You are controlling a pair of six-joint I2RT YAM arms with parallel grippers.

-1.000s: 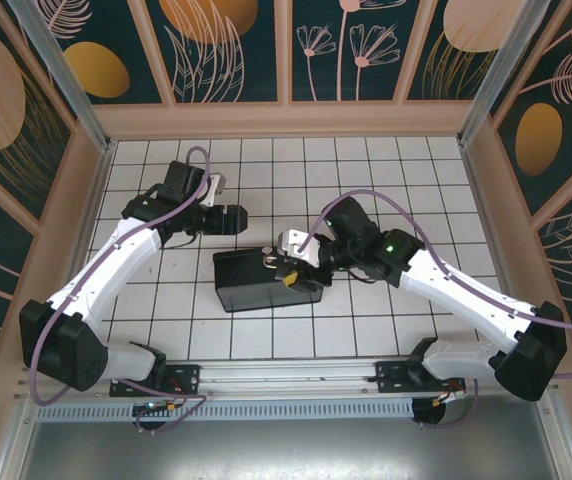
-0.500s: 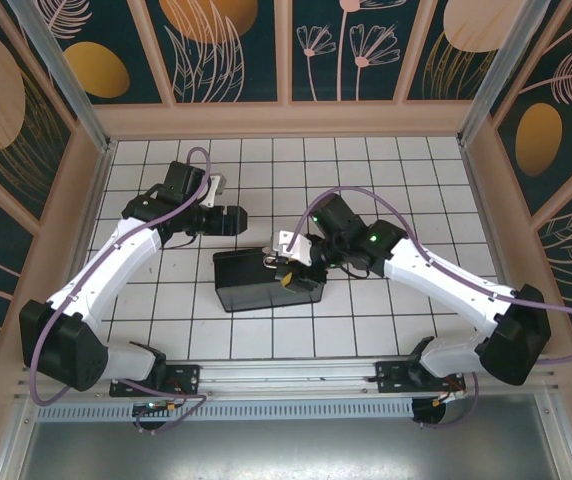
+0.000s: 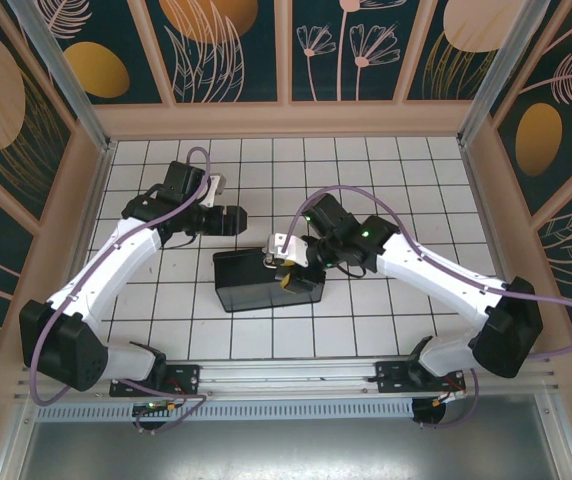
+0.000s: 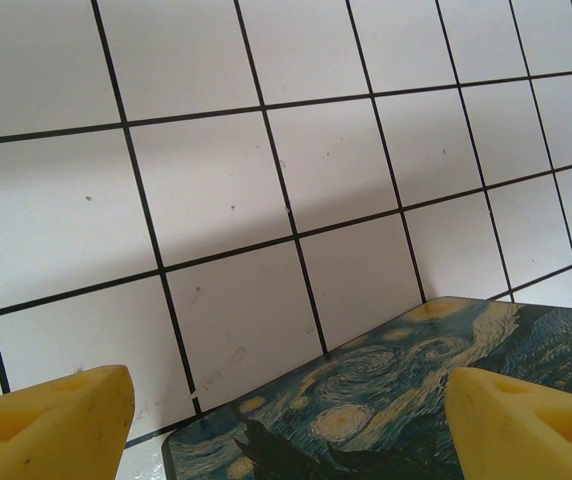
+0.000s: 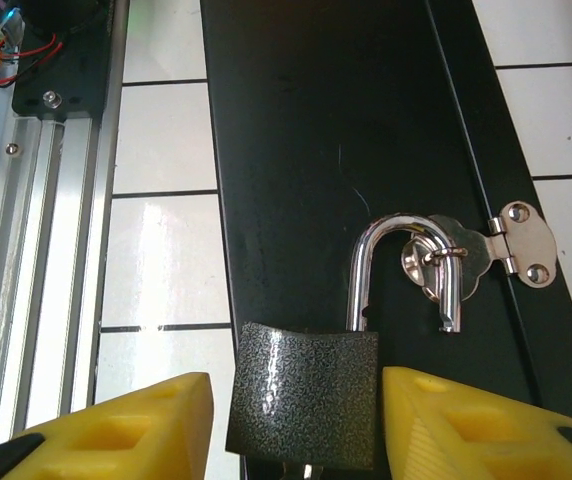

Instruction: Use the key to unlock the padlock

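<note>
Left gripper (image 4: 288, 425), jaws wide and empty, hovers with the painted box lid (image 4: 386, 400) just beneath its fingertips; right gripper (image 5: 296, 430) closely flanks the padlock (image 5: 304, 390) body, grip unclear, with the shackle (image 5: 396, 235) ahead seemingly sprung, so the unlocking looks nearly done and the next move calls for careful unhooking from the hasp (image 5: 511, 240).

One padlock (image 5: 304, 395) with one shackle (image 5: 366, 262); one hinged metal hasp (image 5: 514, 242). One dark box (image 3: 249, 288) with one painted lid (image 4: 416, 400) — on one tiled bench (image 3: 366, 165). Two tools, the left tool (image 3: 238, 220) and the right tool (image 5: 296, 440) — two yellow fingertips (image 4: 51, 420) on each.
</note>
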